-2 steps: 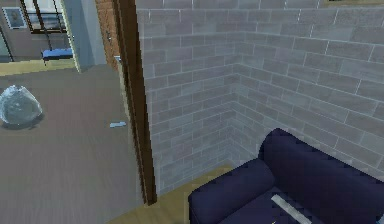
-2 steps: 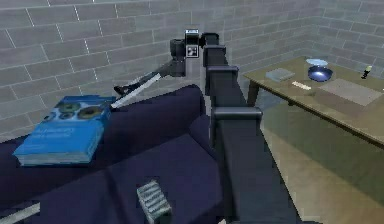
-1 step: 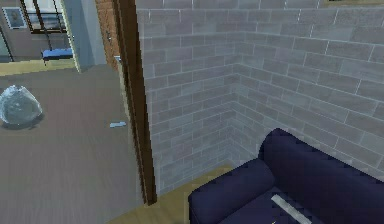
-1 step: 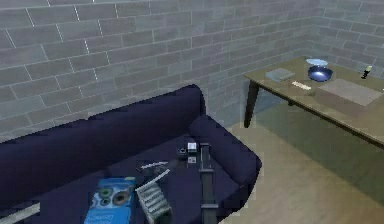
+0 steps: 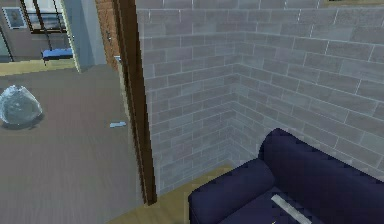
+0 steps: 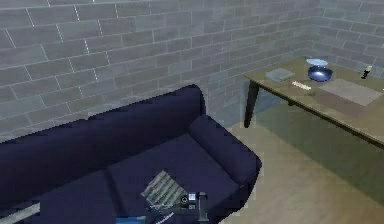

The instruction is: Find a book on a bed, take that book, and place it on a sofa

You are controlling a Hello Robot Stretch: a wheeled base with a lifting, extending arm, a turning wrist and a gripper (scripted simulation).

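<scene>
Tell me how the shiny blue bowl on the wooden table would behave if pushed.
The shiny blue bowl looks glazed and rigid, so probably slippery and breakable. Upright on the smooth wooden table, it would likely slide rather than roll.

This was a home, seemingly a living room: a dark blue sofa (image 6: pixel 150 140) stood against a grey brick wall (image 6: pixel 100 50), and a wooden table (image 6: pixel 290 97) nearby bore a blue bowl (image 6: pixel 319 70). A wooden door frame (image 5: pixel 135 100) opened onto another room with a window (image 5: pixel 40 15).
</scene>
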